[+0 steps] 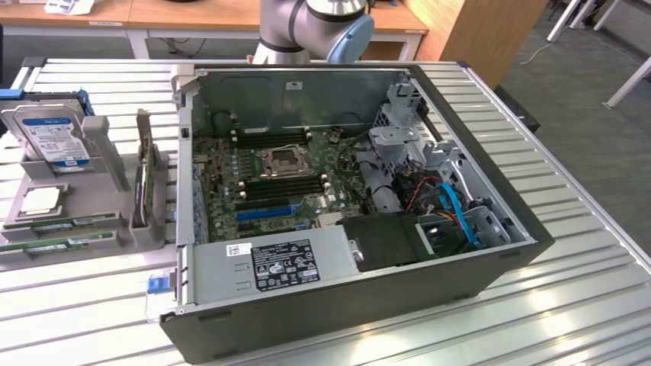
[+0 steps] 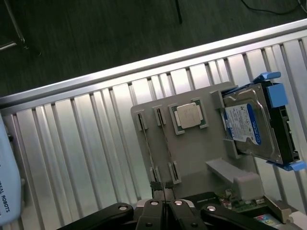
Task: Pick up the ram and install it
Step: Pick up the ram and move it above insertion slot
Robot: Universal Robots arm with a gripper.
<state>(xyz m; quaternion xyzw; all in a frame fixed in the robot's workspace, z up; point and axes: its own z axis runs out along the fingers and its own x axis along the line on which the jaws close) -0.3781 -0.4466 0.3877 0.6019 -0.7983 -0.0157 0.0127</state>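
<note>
Two ram sticks lie as thin green strips in the slots of a grey holder at the exterior view's left, beside the open computer case. From the wrist view they are edge-on, thin lines running between the holder's slot clips. My gripper hangs high above the holder's edge, its dark fingers pressed together with nothing between them. Part of the arm stands behind the case.
The holder also carries a hard drive with a blue-and-white label, a CPU chip and an upright expansion card. The motherboard lies inside the case. A slatted metal table holds everything; dark floor lies beyond its edge.
</note>
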